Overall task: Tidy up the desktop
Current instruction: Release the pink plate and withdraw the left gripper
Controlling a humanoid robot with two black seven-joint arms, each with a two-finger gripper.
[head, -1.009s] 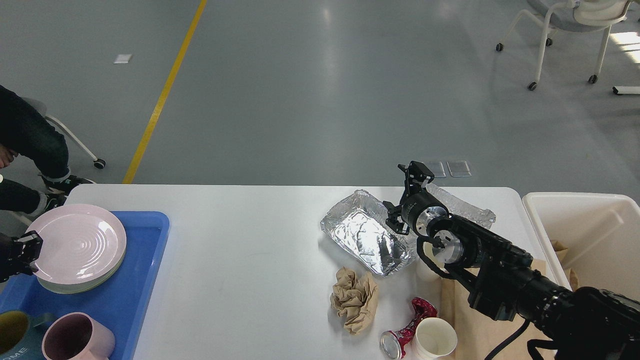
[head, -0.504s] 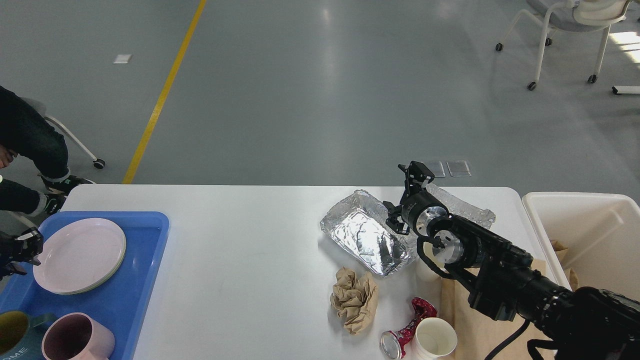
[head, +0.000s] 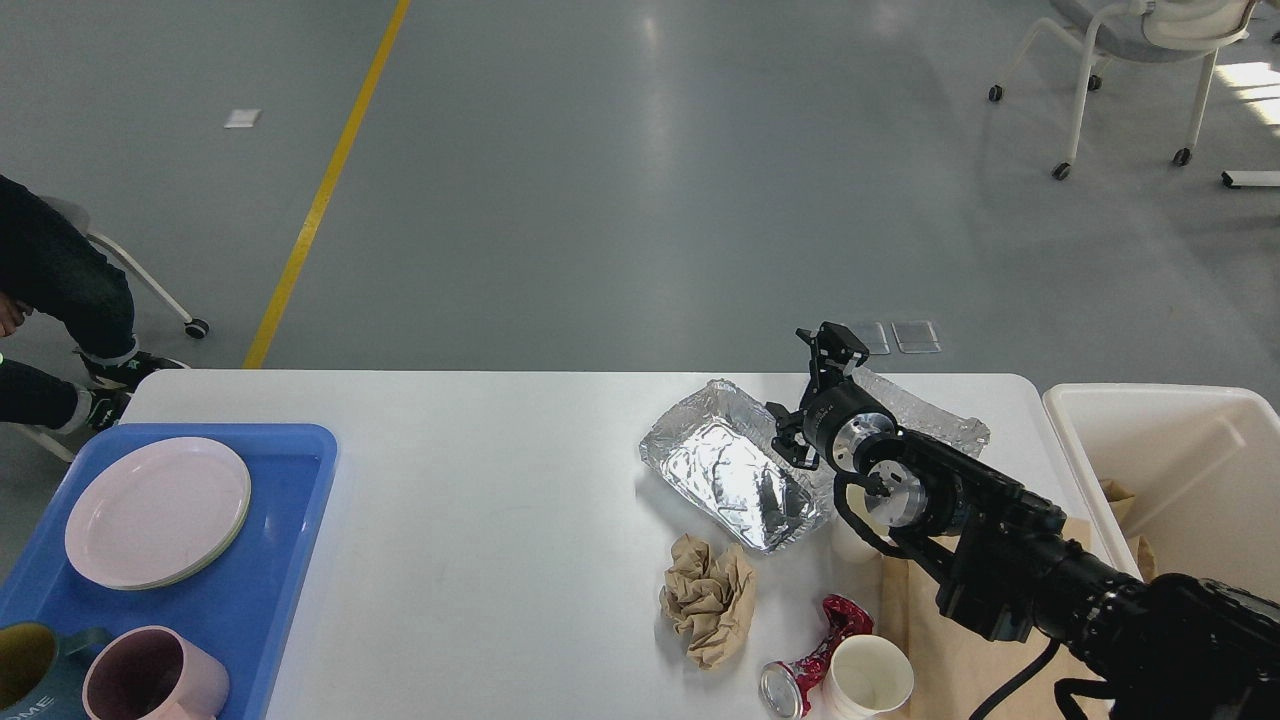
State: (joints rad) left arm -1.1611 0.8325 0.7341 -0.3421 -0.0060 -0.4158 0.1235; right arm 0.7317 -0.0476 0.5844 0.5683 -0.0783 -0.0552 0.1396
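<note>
The white desktop [head: 500,480] fills the lower view. On its right lie a crumpled foil tray [head: 735,470], a second foil piece [head: 925,415], a crumpled brown paper ball [head: 710,595], a crushed red can [head: 815,660], a white paper cup [head: 870,680] and flat brown paper [head: 930,650]. My right gripper [head: 835,350] hangs above the foil tray's far right end; it is large and dark, and its two fingers are spread open. My left gripper is out of view.
A blue tray [head: 290,560] at the left holds a pink plate [head: 158,510], a pink mug [head: 150,680] and a teal mug [head: 35,670]. A cream-white bin [head: 1150,440] stands at the right edge. A person's legs [head: 50,290] are at far left.
My left gripper has let go of the pink plate, which now lies flat on the blue tray, and has drawn back out of view to the left. The right arm has not moved.
</note>
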